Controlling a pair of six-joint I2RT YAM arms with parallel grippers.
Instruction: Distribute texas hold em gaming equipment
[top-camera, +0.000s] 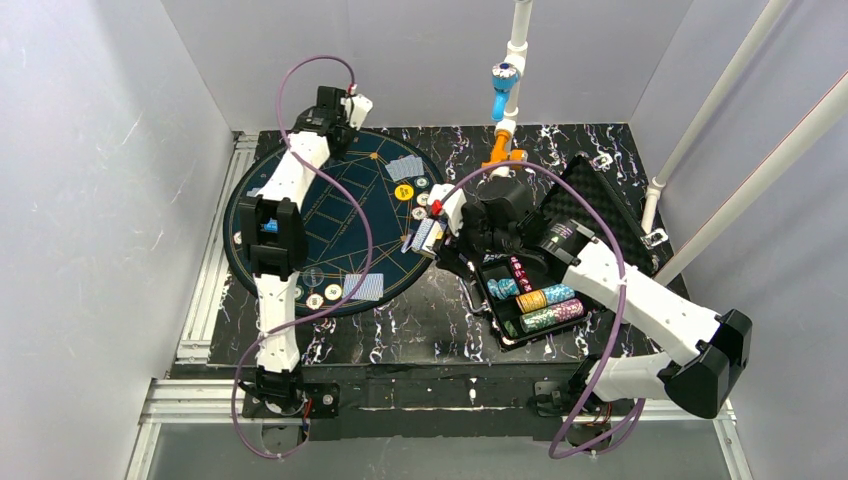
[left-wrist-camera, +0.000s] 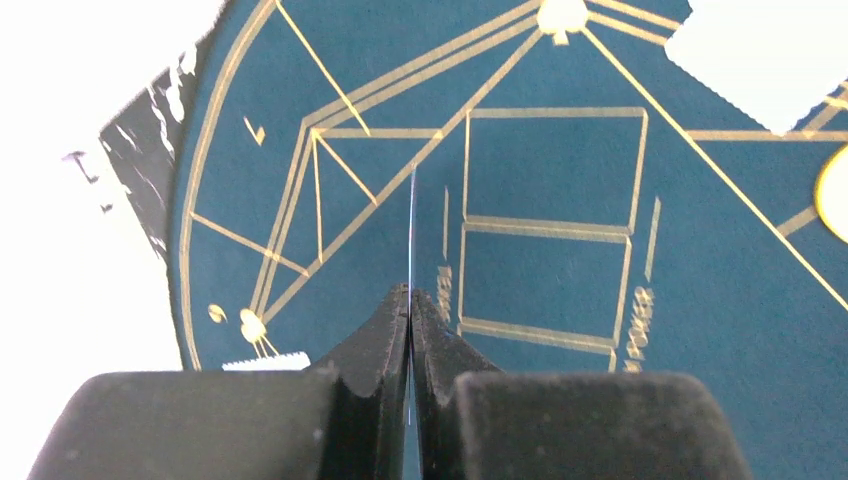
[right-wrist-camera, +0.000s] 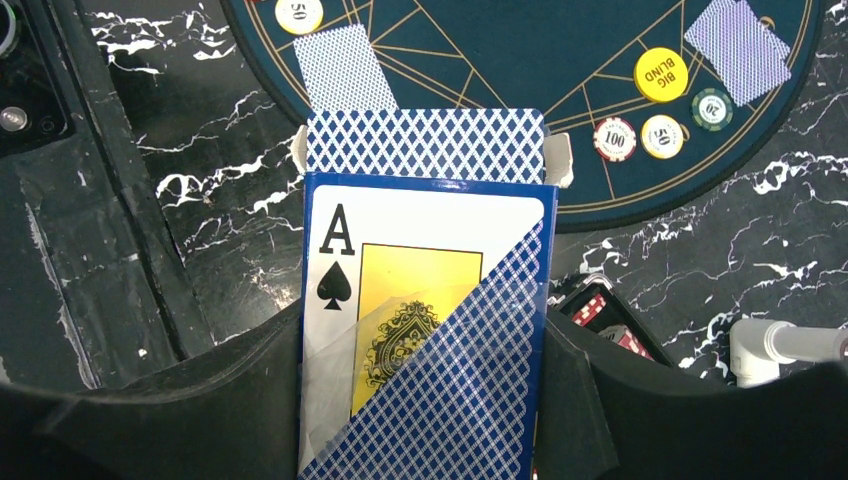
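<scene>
My left gripper (left-wrist-camera: 410, 294) hangs over the far side of the round blue poker mat (top-camera: 300, 215), shut on a single playing card (left-wrist-camera: 411, 225) seen edge-on. My right gripper (right-wrist-camera: 425, 330) sits at the mat's right edge, shut on a blue card box (right-wrist-camera: 440, 380) with an ace of spades on its front; blue-backed cards (right-wrist-camera: 425, 145) stick out of its top. Several cards (top-camera: 405, 167) (top-camera: 365, 287) lie face down on the mat. A yellow chip (right-wrist-camera: 661, 74) marked BIG BLIND and two white chips (right-wrist-camera: 614, 139) (right-wrist-camera: 661, 136) lie near the far cards.
The open black case (top-camera: 490, 305) with rows of stacked chips (top-camera: 545, 298) stands on the marble table right of the mat, under my right arm. Three chips (top-camera: 315, 300) lie by the near card. Purple cables loop over both arms. A white post (top-camera: 515, 60) rises at the back.
</scene>
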